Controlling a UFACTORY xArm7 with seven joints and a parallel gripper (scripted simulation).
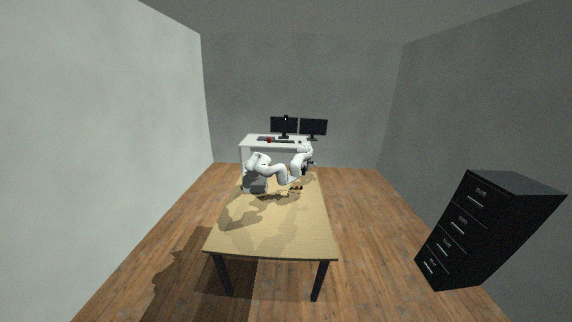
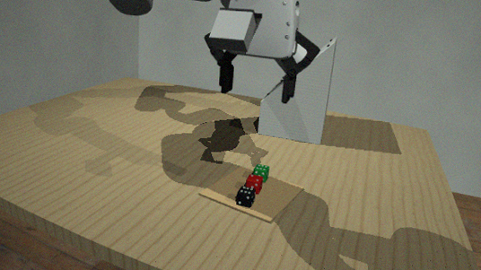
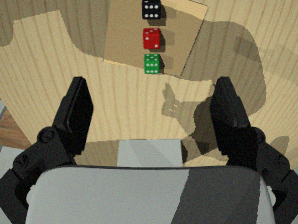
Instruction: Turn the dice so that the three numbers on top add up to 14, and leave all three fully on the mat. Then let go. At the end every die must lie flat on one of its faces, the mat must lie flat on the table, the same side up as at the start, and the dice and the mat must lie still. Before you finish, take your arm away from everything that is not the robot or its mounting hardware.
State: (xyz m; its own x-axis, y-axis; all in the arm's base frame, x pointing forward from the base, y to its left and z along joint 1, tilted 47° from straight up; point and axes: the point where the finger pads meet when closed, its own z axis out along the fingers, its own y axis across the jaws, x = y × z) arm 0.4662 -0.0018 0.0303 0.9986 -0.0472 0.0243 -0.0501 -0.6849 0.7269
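Note:
The mat (image 2: 279, 199) (image 3: 122, 42) lies on the table with three dice in a row. The black die (image 2: 245, 196) (image 3: 151, 10) stands near its front edge in the exterior view. The red die (image 2: 254, 184) (image 3: 151, 38) is in the middle. The green die (image 2: 261, 172) (image 3: 152, 64) is at the opposite edge; I cannot tell whether it is fully on. All look flat. The black die shows a six-pip face in the wrist view; the top numbers are not surely readable. My gripper (image 2: 256, 97) (image 3: 151, 91) is open and empty, above the table on the green die's side.
A white panel (image 2: 294, 114) stands on the table (image 1: 280, 235) (image 2: 116, 202) behind the gripper. Arm shadows fall across the table and part of the mat. A white desk (image 1: 248, 142) with monitors is at the back of the room, and a black cabinet (image 1: 480, 225) stands at the right.

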